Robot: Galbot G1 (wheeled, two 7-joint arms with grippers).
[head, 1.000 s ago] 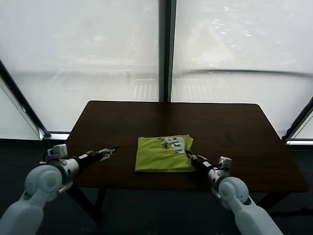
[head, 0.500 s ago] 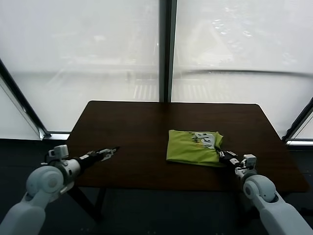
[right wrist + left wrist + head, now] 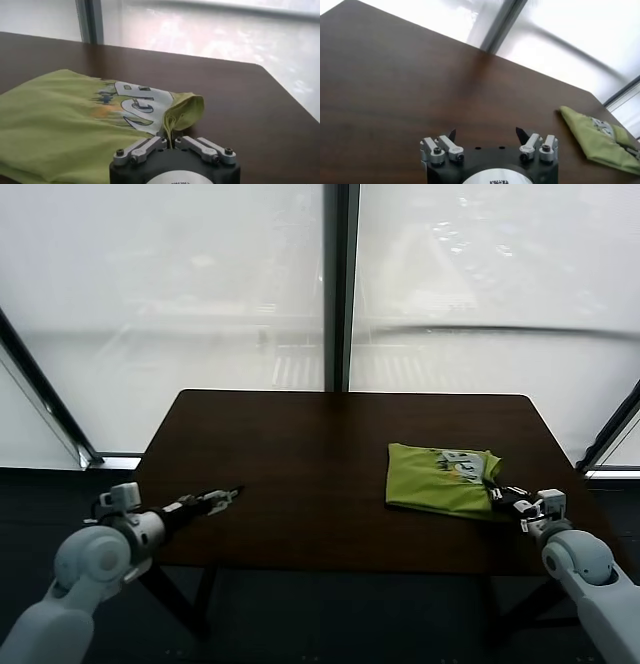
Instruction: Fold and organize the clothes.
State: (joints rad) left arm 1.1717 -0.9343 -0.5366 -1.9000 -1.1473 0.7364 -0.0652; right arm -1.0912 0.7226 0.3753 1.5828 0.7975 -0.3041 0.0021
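T-shirt: you have 1 lime-green T-shirt (image 3: pixel 440 480) folded into a flat rectangle on the right half of the desk (image 3: pixel 300 454), near the right edge; the white printed graphic (image 3: pixel 137 104) faces up at the end nearest the right gripper.

Right gripper: your right gripper (image 3: pixel 506 495) sits low at the near-right corner of the T-shirt, and its fingers (image 3: pixel 145 148) are pressed together on a bunched fold of green cloth, as the right wrist view shows.

Cloth at the grip: the pinched corner is lifted and puckered, with a small rounded flap (image 3: pixel 187 107) just beyond the fingers; the rest of the T-shirt lies flat on the desk.

Left gripper: your left gripper (image 3: pixel 222 497) hovers low over the near-left part of the desk, well apart from the T-shirt, fingers (image 3: pixel 451 134) spread and holding nothing.

Left wrist view: bare dark wood under the spread fingers, the T-shirt (image 3: pixel 597 140) far off to one side.

Backdrop: frosted window panels (image 3: pixel 200 294) with a dark vertical mullion (image 3: pixel 338 284) behind the desk.
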